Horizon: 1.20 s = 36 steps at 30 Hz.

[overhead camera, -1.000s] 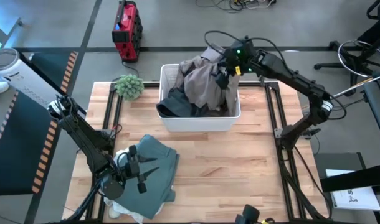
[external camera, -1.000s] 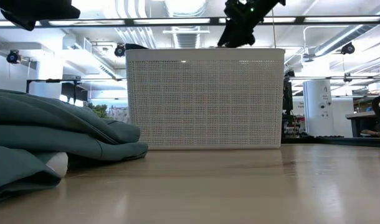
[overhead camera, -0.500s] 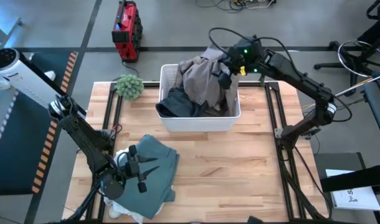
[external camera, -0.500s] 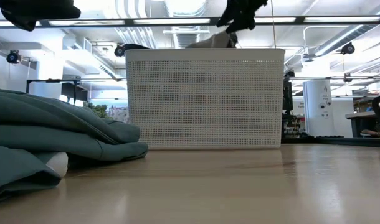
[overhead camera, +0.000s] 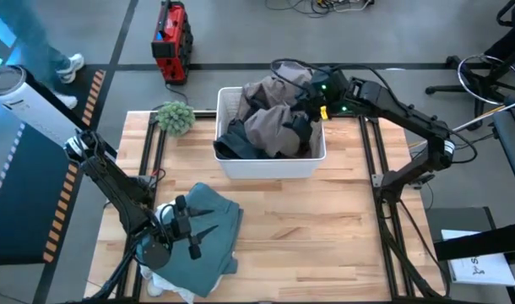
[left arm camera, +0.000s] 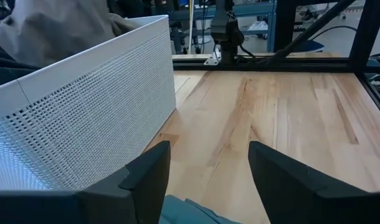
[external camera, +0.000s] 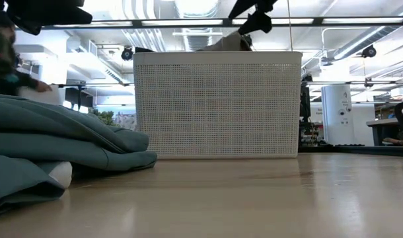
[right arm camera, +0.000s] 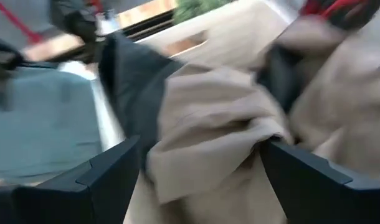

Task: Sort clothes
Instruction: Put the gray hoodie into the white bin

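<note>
On the far side of the table (overhead camera: 325, 219) stands one white bin (overhead camera: 270, 160), and two garments show in it: a tan piece (overhead camera: 270, 118) heaped on top and a dark grey piece (overhead camera: 241, 143) under it at the bin's left. The right gripper (overhead camera: 311, 100) hangs over the bin's far right corner, just above the tan piece; its wrist view shows both fingers spread wide with the tan cloth (right arm camera: 209, 137) and the dark grey cloth (right arm camera: 137, 87) below and between them, nothing clamped. From table height only the gripper's dark tip (external camera: 254, 16) and a fold of tan (external camera: 224, 43) rise above the bin's rim (external camera: 218, 106).

Near the left front edge lies one grey-green garment (overhead camera: 198, 236), folded in a flat stack, with a bit of white cloth (overhead camera: 160, 283) peeking out under its near edge. The left gripper (overhead camera: 186, 228) rests over this stack, its two fingers (left arm camera: 146, 180) apart and holding nothing; a corner of grey-green (left arm camera: 190, 208) shows between them, with the bin wall (left arm camera: 84, 118) farther off.

One small green plant (overhead camera: 175, 116) sits at the far left corner, beside the bin. On the floor beyond are one red box (overhead camera: 171, 40) and a person's legs (overhead camera: 46, 42) at the far left.
</note>
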Available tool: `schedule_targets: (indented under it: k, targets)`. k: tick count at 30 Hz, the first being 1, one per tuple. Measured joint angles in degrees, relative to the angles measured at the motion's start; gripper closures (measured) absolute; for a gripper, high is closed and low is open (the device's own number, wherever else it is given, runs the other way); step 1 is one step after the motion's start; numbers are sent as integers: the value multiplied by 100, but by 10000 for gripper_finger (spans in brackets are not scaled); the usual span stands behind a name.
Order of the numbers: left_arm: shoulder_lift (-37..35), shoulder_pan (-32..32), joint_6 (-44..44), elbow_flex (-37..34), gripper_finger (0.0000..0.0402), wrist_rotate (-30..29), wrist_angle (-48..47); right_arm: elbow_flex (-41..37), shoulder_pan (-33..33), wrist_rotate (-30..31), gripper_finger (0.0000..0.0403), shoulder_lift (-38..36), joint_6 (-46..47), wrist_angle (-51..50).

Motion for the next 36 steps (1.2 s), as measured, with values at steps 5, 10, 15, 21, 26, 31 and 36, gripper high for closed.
schedule_targets:
  k: [5, 10, 15, 21, 26, 31, 36]
  targets:
    - [-2, 24, 26, 0, 185, 19, 31, 121, 6, -772, 93, 35, 662, -360]
    - [-2, 88, -42, 0, 192, 151, 89, 195, 21, -1850, 93, 5, 953, -371]
    - [-2, 109, -105, 0, 217, 157, 116, 583, 148, -952, 93, -33, 774, -1176]
    - [-2, 124, -93, 0, 246, 156, 163, 997, 242, 2455, 94, -40, -334, -1950]
    - [-2, 232, -90, 0, 266, 25, 179, 967, -576, 2286, 143, 97, -1153, -1638]
    - [-2, 525, -15, 0, 312, -339, 168, 840, -1776, 1344, 291, 478, -1617, -1114]
    - [-2, 1038, 357, 0, 392, -241, 125, 841, -2511, 1162, 394, 864, -1898, -599]
